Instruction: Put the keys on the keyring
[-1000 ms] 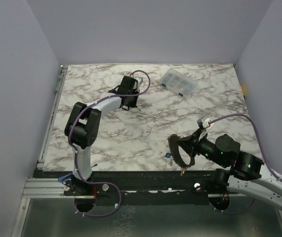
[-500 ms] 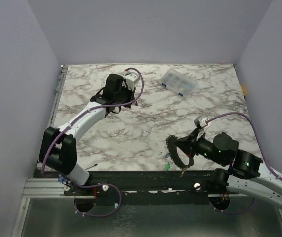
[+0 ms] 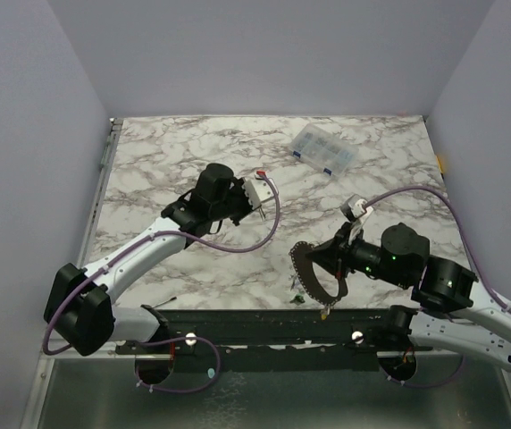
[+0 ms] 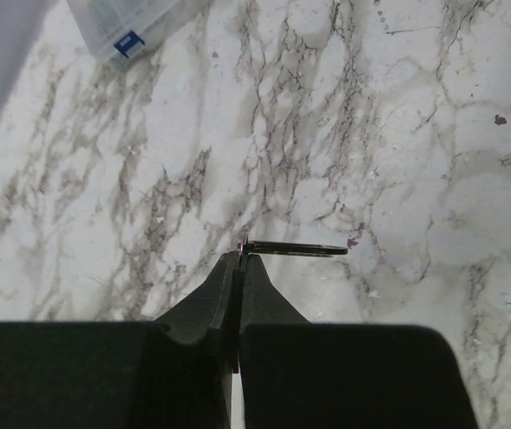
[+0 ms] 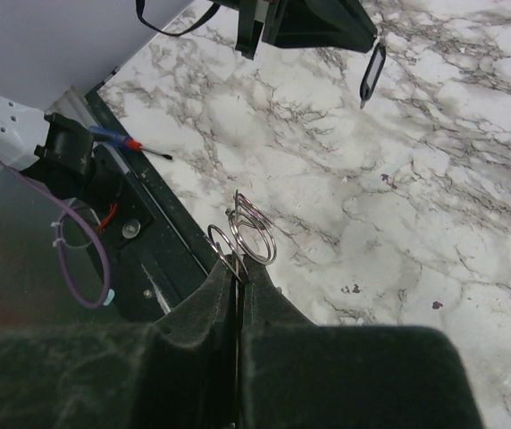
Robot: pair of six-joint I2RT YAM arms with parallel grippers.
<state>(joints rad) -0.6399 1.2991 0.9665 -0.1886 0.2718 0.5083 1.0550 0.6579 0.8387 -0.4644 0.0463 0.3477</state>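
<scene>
The left gripper (image 4: 240,255), clamping 1 key (image 4: 296,248), has swung in toward the right gripper (image 5: 238,268), which pinches the keyring (image 5: 257,234); threading can likely start.

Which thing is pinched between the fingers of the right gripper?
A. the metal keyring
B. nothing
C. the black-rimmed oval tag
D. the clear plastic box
A: in the right wrist view the shut right gripper pinches the metal keyring, its loops sticking out past the fingertips; the oval tag hangs from the left gripper instead.
</scene>
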